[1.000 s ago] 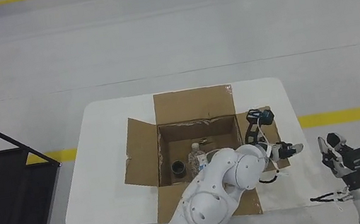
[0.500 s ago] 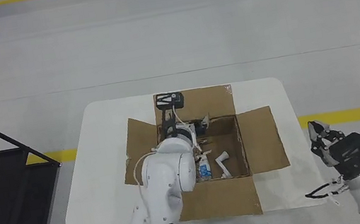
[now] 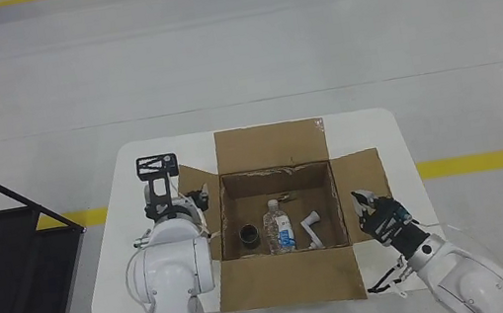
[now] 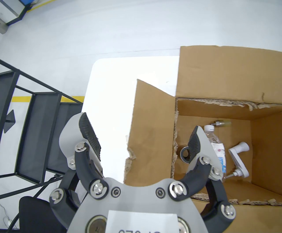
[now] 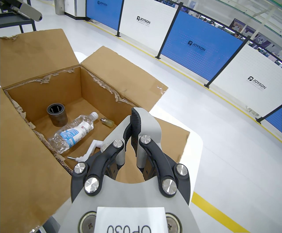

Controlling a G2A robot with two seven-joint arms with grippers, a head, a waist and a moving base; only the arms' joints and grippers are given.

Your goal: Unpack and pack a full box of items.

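The box (image 3: 269,143) sits open on the desk (image 3: 358,134) with its flaps spread. By the look of it you have unpacked nothing yet: the bottle (image 3: 277,227), dark cylinder (image 3: 249,235), white crank (image 3: 312,228) and small vial (image 3: 284,198) all lie on its floor. Your left hand (image 4: 141,130) is spread wide and empty above the left flap. Your right hand (image 5: 134,123) is closed on nothing by the right flap.

Printed tag (image 5: 131,220) on right claw (image 5: 134,123) base; logos on wall panels (image 5: 143,21); bottle (image 5: 72,133) label (small print)
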